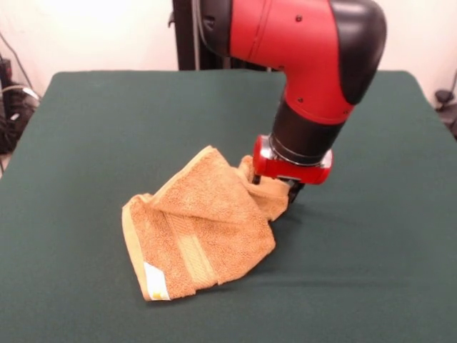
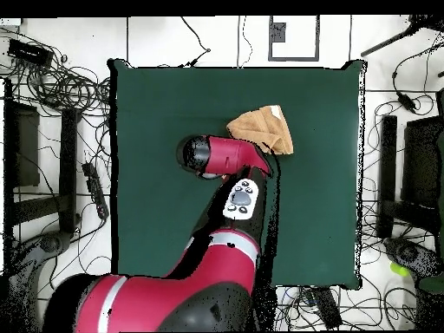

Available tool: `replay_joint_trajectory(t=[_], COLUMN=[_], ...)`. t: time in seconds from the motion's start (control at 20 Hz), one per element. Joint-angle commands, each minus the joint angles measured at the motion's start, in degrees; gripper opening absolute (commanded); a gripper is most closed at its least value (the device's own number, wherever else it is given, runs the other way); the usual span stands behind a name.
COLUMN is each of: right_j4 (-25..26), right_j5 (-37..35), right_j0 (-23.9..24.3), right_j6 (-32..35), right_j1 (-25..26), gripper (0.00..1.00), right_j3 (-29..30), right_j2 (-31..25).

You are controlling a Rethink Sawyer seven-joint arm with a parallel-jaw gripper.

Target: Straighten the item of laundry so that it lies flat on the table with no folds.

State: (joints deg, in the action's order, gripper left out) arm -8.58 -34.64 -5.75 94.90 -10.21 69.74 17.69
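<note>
A: Towel status?
B: The orange-tan terry towel (image 1: 203, 232) is lying crumpled on the green table (image 1: 107, 143), folded over itself, one flap peaking up in the middle. Woven band is running down the lower front part, and a white label (image 1: 156, 281) is sitting at the near bottom corner in the front view.
A: Where on the table?
B: Front view is showing it around the middle, a bit toward the near edge. Overhead is showing the towel (image 2: 263, 128) toward the upper right of centre, on the table (image 2: 156, 113).
A: Gripper?
B: The gripper (image 1: 275, 187) is sitting down at the towel's far right end, under the red wrist plate. The fingers are mostly hiding behind cloth and the plate, so I cannot tell whether the jaws are apart or clamping the fabric. Cloth is bunching up against it.
A: Arm?
B: The red and black arm (image 1: 314, 64) is coming down from above; in overhead the arm (image 2: 225, 160) is covering the towel's left edge.
</note>
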Motion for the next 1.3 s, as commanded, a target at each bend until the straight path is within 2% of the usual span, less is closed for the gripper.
replay_joint_trajectory(t=[0.05, 0.2, 0.35, 0.7, 1.05, 1.3], right_j4=[3.64, 4.53, 4.82, 3.53, -2.34, -5.54], right_j5=[38.34, 39.28, 40.65, 45.25, 49.39, 51.91], right_j0=[10.03, 10.62, 10.46, 8.34, 4.56, 3.48], right_j6=[14.01, 13.79, 13.81, 15.18, 16.61, 16.16], right_j1=[18.17, 17.94, 19.71, 24.61, 30.72, 33.46], gripper=[1.00, 1.00, 1.00, 1.00, 1.00, 1.00], right_j3=[0.08, 0.58, -1.57, -6.68, -12.23, -14.52], right_j2=[-12.54, -13.20, -12.49, -8.10, -0.31, 2.67])
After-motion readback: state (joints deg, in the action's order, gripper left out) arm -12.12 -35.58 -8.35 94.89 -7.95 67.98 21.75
